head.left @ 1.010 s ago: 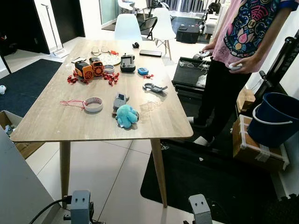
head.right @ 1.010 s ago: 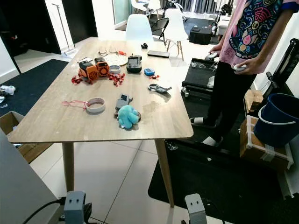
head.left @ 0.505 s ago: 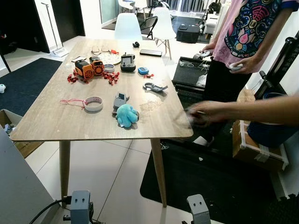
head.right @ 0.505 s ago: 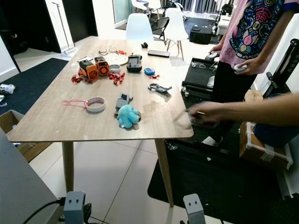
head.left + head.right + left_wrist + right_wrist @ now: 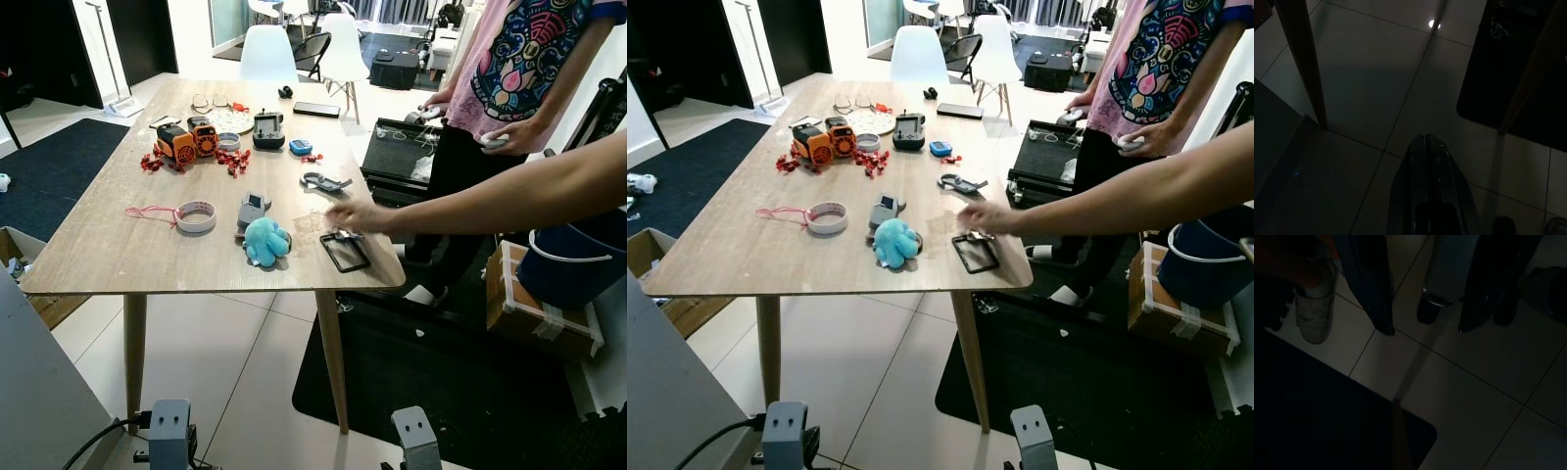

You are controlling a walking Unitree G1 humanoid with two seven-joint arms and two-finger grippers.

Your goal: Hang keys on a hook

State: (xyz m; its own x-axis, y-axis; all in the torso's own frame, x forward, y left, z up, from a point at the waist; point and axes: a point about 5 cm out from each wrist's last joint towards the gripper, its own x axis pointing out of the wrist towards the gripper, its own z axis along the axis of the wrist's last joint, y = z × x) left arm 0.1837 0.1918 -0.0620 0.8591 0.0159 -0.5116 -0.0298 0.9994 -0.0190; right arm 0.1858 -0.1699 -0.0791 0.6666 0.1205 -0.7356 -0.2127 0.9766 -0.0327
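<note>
In the left eye view we see a person's hand (image 5: 355, 217) reaching from three o'clock over the wooden table (image 5: 118, 245), fingers on the keys (image 5: 345, 249) near the table's right front corner; whether it grips them we cannot tell. A blue plush toy (image 5: 265, 242) sits at nine o'clock of the keys.

In the left wrist view our left gripper (image 5: 1426, 147) hangs over dim tiles, fingers pressed together.

In the right wrist view our right gripper (image 5: 1425, 329) hangs with fingers spread apart.

a long wooden table (image 5: 118, 250) carries a blue plush toy (image 5: 265, 242), a tape roll (image 5: 196, 217), an orange toy truck (image 5: 186, 143) and a black-looped key bunch (image 5: 344, 249) near its right edge
</note>
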